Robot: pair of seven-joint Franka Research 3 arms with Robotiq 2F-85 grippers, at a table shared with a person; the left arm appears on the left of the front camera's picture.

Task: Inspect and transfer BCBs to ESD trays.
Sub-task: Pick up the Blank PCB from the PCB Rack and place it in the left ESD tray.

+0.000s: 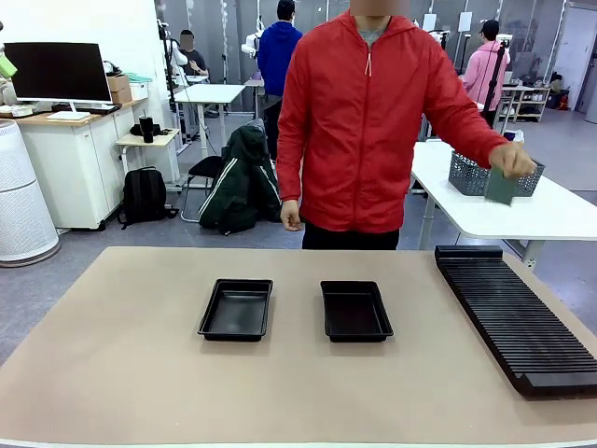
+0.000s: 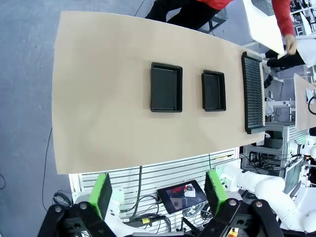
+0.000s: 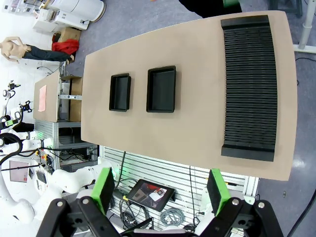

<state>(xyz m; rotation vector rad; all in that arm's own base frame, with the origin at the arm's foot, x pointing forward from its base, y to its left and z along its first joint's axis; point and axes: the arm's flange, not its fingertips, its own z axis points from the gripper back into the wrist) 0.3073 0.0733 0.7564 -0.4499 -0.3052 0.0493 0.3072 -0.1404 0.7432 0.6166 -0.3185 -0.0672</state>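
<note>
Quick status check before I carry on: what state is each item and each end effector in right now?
Left ESD tray: empty, flat on the table.
Right ESD tray: empty, flat on the table.
Slotted rack: flat on the table, no boards in it.
BCB: held in the person's hand, by the mesh basket.
Left end effector: open, empty.
Right end effector: open, empty.
</note>
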